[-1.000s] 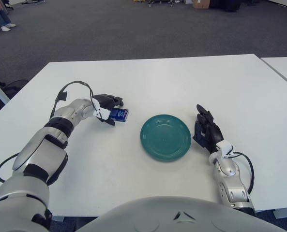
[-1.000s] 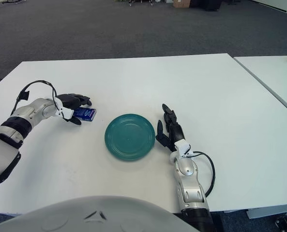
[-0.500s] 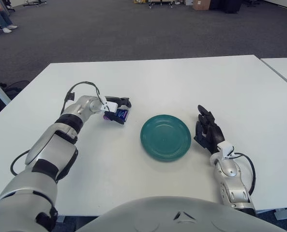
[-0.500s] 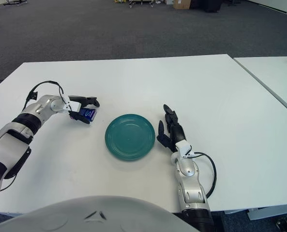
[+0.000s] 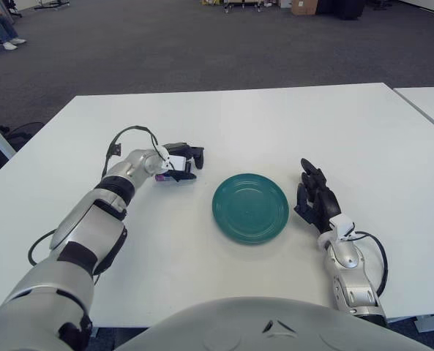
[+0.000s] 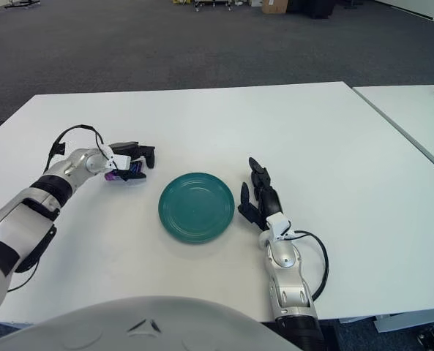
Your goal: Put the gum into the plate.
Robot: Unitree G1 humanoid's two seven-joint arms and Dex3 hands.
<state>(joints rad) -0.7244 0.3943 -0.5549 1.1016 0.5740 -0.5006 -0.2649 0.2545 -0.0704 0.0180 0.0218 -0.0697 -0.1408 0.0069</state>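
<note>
The left hand (image 5: 181,162) is reaching out with its fingers partly curled. The right hand (image 5: 316,199) is held on its side, fingers open.

The left hand (image 5: 181,162) has matt black fingers that look like plastic, and behind it the wrist and forearm are smooth, silvery metal with a soft sheen — a thin black cable loops over them. Between its fingers the gum (image 6: 117,175) shows as a small pack with a glossy, printed wrapper, purple and blue. To the hand's right lies the plate (image 5: 250,207), teal, smooth and evenly matt, of plastic or glazed ware — which of the two cannot be told. The table (image 5: 224,124) under both is white, smooth and faintly satin. The right hand (image 5: 316,202), beyond the plate, shares the black matt fingers and silvery forearm.
</note>
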